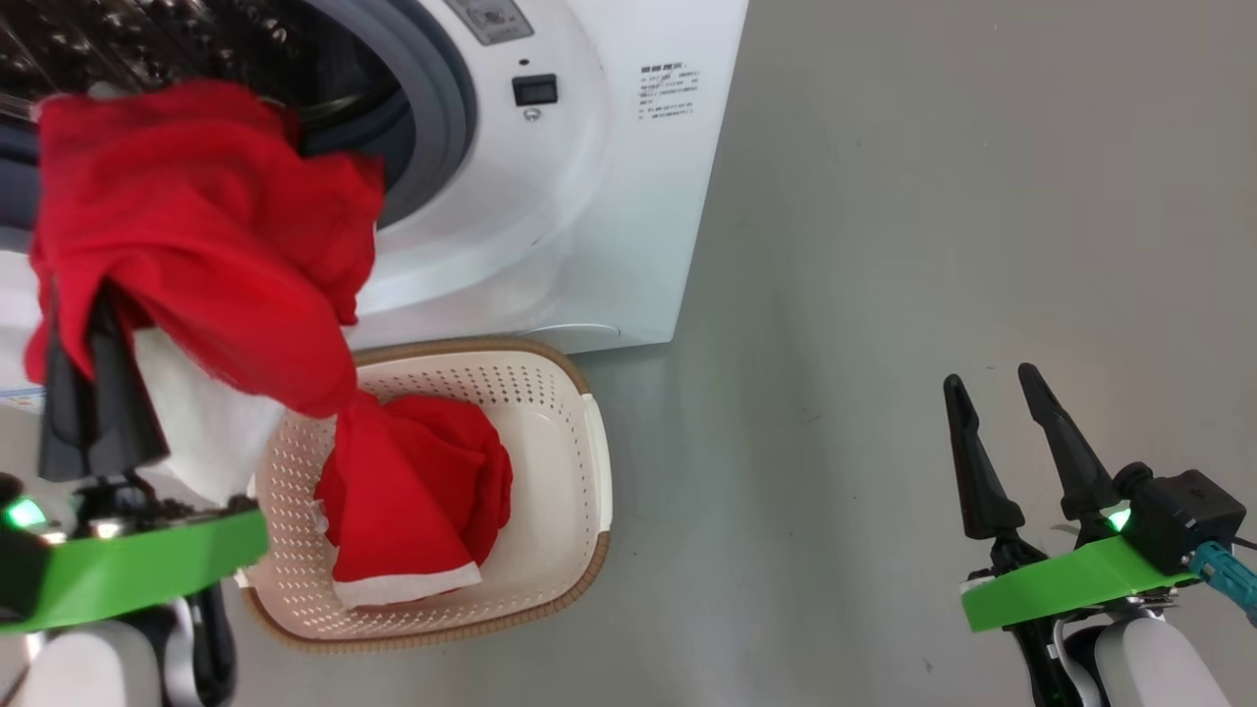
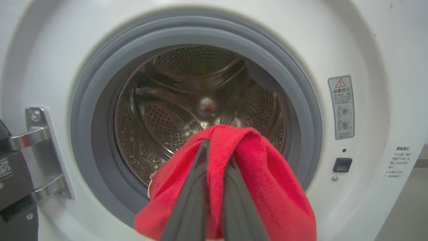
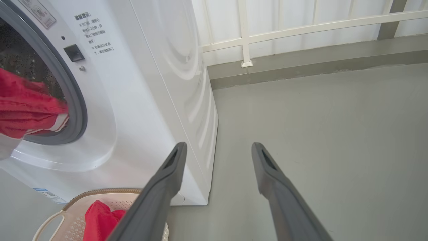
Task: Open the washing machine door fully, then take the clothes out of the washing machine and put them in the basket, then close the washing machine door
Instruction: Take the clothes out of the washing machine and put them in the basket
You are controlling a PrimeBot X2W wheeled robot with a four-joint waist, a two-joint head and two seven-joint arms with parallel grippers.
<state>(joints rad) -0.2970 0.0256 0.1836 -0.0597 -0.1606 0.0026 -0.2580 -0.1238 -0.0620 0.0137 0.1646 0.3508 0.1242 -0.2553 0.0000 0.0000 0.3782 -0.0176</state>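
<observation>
Currently, we hold a bright red soft fabric garment [image 1: 196, 226] with a white panel in the left gripper [image 2: 217, 150], whose two dark fingers are pressed together on the cloth. The head view places this garment in front of the mouth of the big white front-loading washing machine [image 1: 609, 196]. Its lower end reaches the red fabric [image 1: 412, 501] lying in the cream-white perforated plastic basket [image 1: 592, 462] with a brown woven-look rim. We cannot tell whether these are one piece or two. The basket stands on the grey floor [image 1: 884, 245], just in front of the machine.

The left wrist view adds what the head view hides. Behind the gripped cloth we see the perforated steel drum [image 2: 167, 110], the grey rubber ring [image 2: 100, 83], and at the left edge a metal hinge [image 2: 40, 154] carrying the dark edge of the washing machine door [image 2: 13, 187], swung open.

The right wrist view shows the right gripper [image 3: 218, 144] with fingers spread wide and nothing between them, above the floor beside the machine. It also shows a white railing [image 3: 301, 30] beyond.
</observation>
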